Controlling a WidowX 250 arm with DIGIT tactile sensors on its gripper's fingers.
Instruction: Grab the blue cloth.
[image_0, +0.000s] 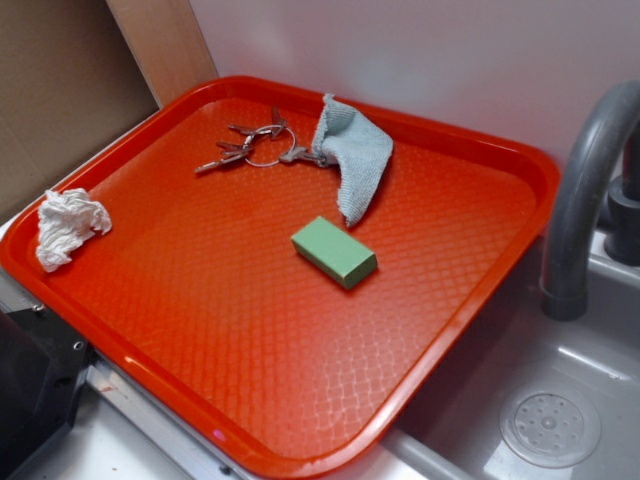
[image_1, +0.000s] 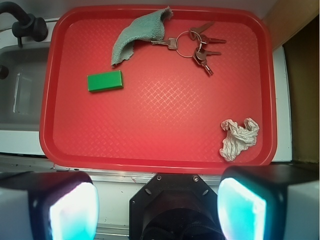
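Observation:
The blue cloth is a pale grey-blue ribbed rag, lying crumpled at the far side of the red tray, with one edge against a bunch of keys. My gripper is open, high above the tray's near edge and far from the cloth. Its two pale fingertips stand wide apart with nothing between them. The gripper does not show in the exterior view.
A green rectangular block lies mid-tray, near the cloth. A white crumpled tissue wad sits at a tray corner. A grey sink with a curved faucet adjoins the tray.

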